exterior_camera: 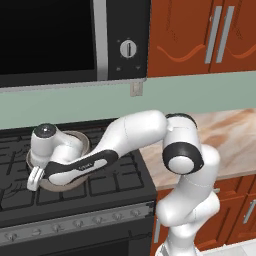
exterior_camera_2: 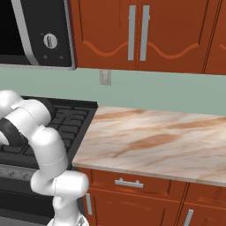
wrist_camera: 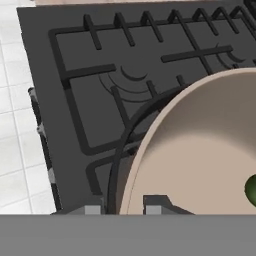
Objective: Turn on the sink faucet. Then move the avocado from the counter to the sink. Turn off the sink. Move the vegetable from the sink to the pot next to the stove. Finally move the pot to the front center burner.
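Note:
The pot [exterior_camera: 79, 140] sits on the stove [exterior_camera: 117, 182] grates, mostly under my hand in the left base view. Its beige inside [wrist_camera: 200, 150] takes up the right of the hand view, with the dark green avocado [wrist_camera: 251, 190] lying in it at the right edge. My gripper [wrist_camera: 123, 209] is open astride the pot's rim, one fingertip [wrist_camera: 156, 204] inside the wall and the other outside. In the left base view the gripper [exterior_camera: 34, 179] points down at the pot's left edge. The marbled counter [exterior_camera: 225, 135] runs right of the stove [exterior_camera_2: 66, 119].
A black microwave [exterior_camera: 50, 40] hangs over the stove, and a row of knobs [exterior_camera: 75, 225] lines its front. Reddish wall cabinets [exterior_camera_2: 137, 35] hang above the counter [exterior_camera_2: 154, 141]. White floor tiles [wrist_camera: 15, 125] show beyond the stove's edge.

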